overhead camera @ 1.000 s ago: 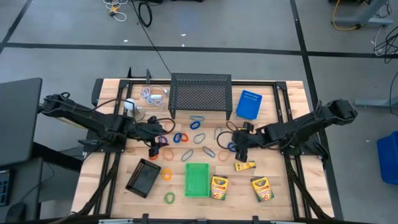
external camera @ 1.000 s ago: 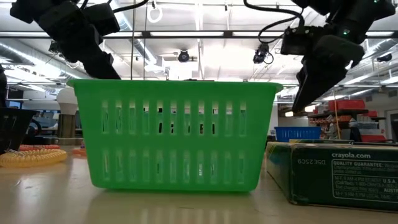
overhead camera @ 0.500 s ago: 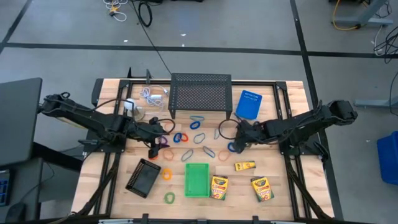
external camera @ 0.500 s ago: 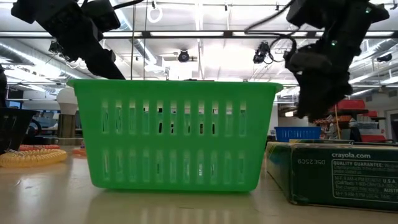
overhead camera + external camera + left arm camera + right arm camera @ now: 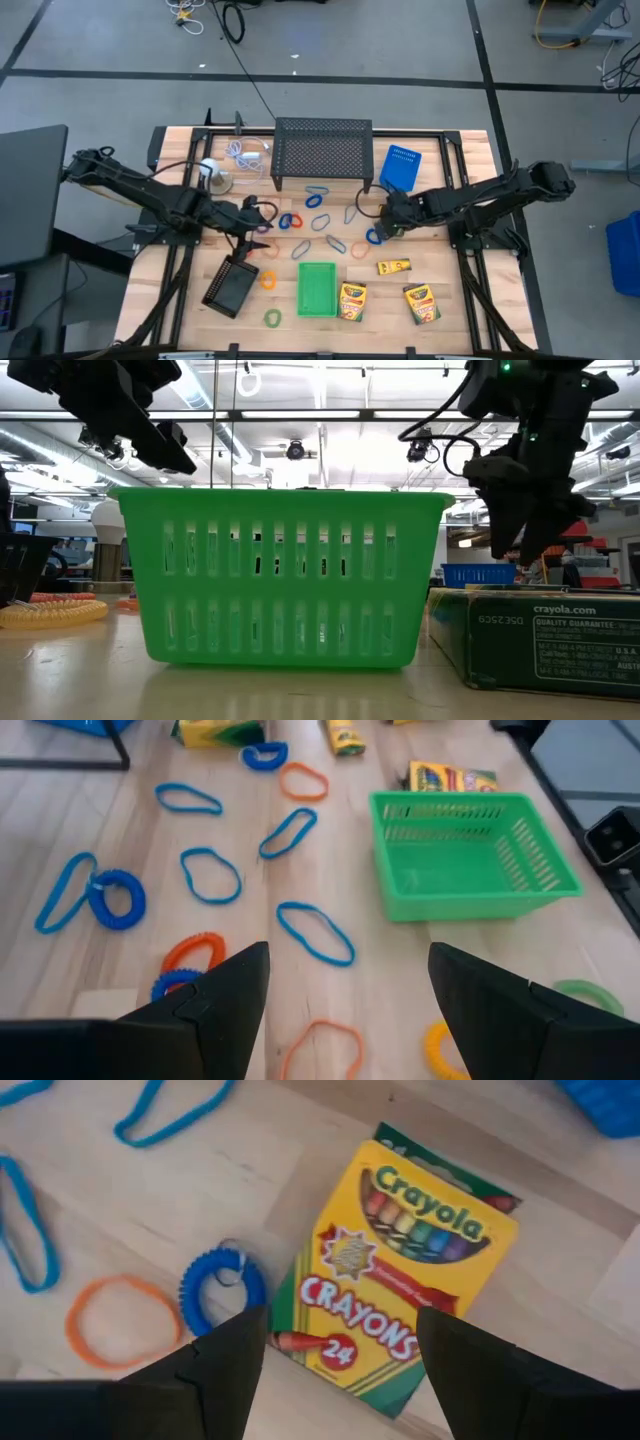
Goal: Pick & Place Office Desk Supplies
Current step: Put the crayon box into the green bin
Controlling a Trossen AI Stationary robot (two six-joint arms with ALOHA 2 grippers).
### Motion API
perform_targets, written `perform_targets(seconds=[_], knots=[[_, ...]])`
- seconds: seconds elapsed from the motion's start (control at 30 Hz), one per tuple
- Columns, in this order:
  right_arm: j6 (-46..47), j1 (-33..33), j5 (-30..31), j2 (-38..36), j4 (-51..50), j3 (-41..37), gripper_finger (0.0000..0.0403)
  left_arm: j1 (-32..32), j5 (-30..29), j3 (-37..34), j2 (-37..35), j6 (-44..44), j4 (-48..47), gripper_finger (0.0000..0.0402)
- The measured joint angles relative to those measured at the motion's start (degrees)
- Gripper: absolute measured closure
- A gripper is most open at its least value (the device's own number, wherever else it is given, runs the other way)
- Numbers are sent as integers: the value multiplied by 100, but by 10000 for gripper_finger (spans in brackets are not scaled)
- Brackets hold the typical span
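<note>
Tabletop (image 5: 455,300) status as I read it from the remote station: the green basket (image 5: 317,288) stands near the front edge at centre, with a black mesh tray (image 5: 230,285) to its left and two Crayola crayon boxes (image 5: 352,300) to its right, a third smaller box (image 5: 393,266) lying flat just behind them

I see the right end effector (image 5: 385,225) over the middle of the tabletop, fingers spread wide and holding nothing. Its wrist camera looks down on a Crayola 24-count box (image 5: 400,1295), with a blue coiled loop (image 5: 222,1292) and an orange loop (image 5: 122,1321) just beside that box

I see the left end effector (image 5: 250,222) left of centre, fingers also wide apart and empty. Ahead of it lie blue loops (image 5: 315,932), orange loops (image 5: 322,1045) and a blue coil (image 5: 116,900), scattered on the wood near the basket

At the rear stand a black mesh rack (image 5: 322,152) and a blue perforated bin (image 5: 400,168)
</note>
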Motion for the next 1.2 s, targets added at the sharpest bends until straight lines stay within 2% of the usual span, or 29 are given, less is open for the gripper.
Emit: perform_targets(seconds=[0.27, 0.6, 1.03, 1.2], knots=[[-24, -246, -42, 0, -710, -4, 105, -145, -7, 6, 2, 6, 4, 118], [10, -528, -77, 0, -416, -4, 99, -161, 283, 6, -24, -20, 142, 118], [299, -744, 147, 0, -92, -4, 91, -155, 264, 4, -24, -38, 247, 118], [401, -803, -194, 2, -161, -4, 91, -155, 261, 4, -24, -132, 257, 118]])
